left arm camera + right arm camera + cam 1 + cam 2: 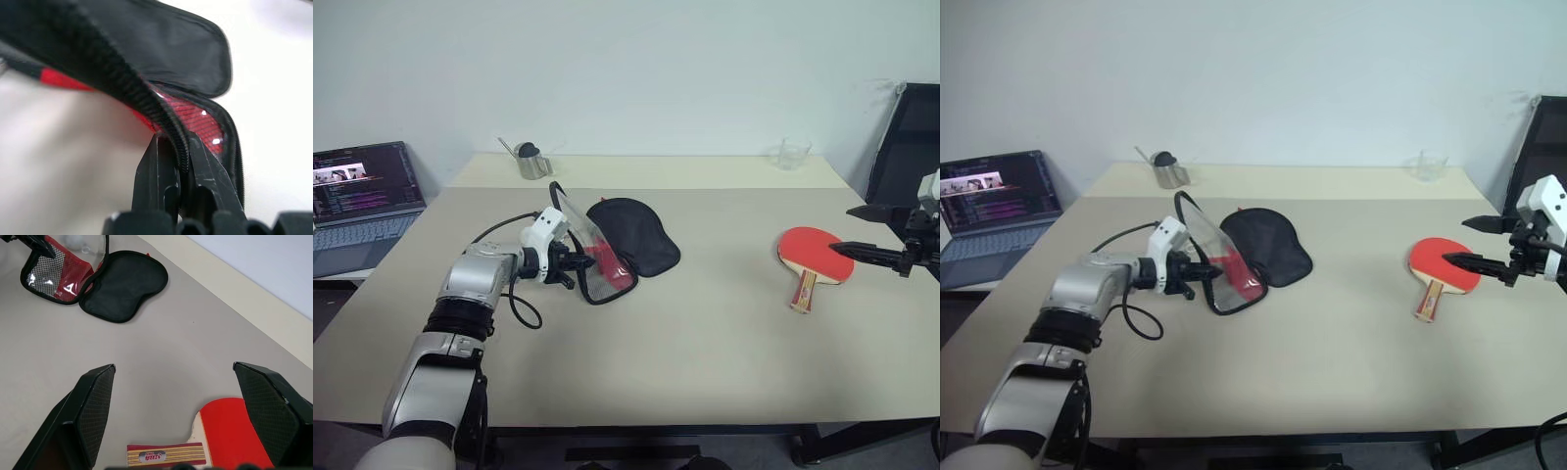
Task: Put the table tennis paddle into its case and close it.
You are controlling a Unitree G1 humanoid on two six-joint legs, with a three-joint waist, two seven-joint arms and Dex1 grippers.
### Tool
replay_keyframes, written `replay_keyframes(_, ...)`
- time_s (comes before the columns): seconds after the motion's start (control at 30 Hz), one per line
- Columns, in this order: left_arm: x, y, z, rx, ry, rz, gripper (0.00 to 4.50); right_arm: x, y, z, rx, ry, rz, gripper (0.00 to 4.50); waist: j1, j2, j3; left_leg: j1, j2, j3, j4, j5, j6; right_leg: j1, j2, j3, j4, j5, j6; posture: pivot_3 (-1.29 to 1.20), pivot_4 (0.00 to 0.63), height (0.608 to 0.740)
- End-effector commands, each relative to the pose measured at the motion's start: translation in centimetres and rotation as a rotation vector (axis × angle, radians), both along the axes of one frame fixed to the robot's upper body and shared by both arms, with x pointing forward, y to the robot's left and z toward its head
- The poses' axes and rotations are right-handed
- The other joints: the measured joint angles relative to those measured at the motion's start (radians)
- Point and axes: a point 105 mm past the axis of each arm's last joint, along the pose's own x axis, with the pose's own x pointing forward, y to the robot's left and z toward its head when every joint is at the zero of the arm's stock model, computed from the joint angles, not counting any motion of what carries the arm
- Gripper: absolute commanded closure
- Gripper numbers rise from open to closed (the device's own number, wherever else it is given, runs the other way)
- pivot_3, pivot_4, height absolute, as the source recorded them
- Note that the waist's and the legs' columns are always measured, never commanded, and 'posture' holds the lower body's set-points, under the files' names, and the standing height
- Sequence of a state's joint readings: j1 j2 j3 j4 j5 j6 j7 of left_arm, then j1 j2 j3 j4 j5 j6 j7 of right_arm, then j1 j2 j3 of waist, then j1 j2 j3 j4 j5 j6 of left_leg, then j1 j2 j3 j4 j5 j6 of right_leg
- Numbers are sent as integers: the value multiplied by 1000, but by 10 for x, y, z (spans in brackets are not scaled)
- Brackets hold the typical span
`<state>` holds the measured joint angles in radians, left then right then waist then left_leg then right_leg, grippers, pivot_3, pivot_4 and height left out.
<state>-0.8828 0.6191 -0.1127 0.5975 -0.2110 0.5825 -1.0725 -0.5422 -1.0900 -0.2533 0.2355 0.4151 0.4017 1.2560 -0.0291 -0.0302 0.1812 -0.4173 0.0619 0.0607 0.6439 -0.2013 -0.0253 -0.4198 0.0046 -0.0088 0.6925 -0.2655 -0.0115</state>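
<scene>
Left gripper (576, 266) pinched on the zip rim of the case (625, 247), front flap lifted; keep it raised so the mouth gapes. Right gripper (1461, 242) spread wide above the paddle (813, 257), well apart from the case. Metal cup (532, 162), glass (793, 153) and laptop (362, 201) sit clear; nothing blocks the table (705, 343) between.

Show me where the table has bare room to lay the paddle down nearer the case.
Bare table runs between the case, whose front flap the shut left gripper is pinching up, and the table tennis paddle beneath the open right gripper. The near edge is bare too. Far edge: metal cup, glass.
</scene>
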Motion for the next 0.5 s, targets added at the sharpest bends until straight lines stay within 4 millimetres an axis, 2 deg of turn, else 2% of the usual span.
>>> replay_keyframes(0.03, -3, -20, 12, -10, -39, -154, 4462, -7, -3, 19, -12, -63, -12, 264, 0, 0, 0, 0, 0, 0, 0, 0, 0, 0, 0, 0, 0, 0, 0, 0, 150, 740)
replay_keyframes(0.37, -15, -45, 19, -70, -49, -418, 4462, -14, -7, 17, -10, -61, -36, 264, -1, 0, 0, -1, 1, 0, 0, 0, 0, 0, 2, 0, -2, 0, 0, 0, 150, 740)
replay_keyframes(0.43, -14, -47, 15, -58, -55, -428, 4462, -15, -7, 17, -10, -60, -39, 264, -2, 0, 0, -1, 1, 0, 0, 0, 0, 0, 2, 0, -2, 0, 0, 0, 150, 740)
replay_keyframes(0.5, -4, -47, 14, -31, -79, -366, 4462, -16, -7, 17, -11, -59, -40, 264, -1, 0, 0, -1, 1, 0, 0, 0, 0, 0, 2, 0, -2, 0, 0, 0, 150, 740)
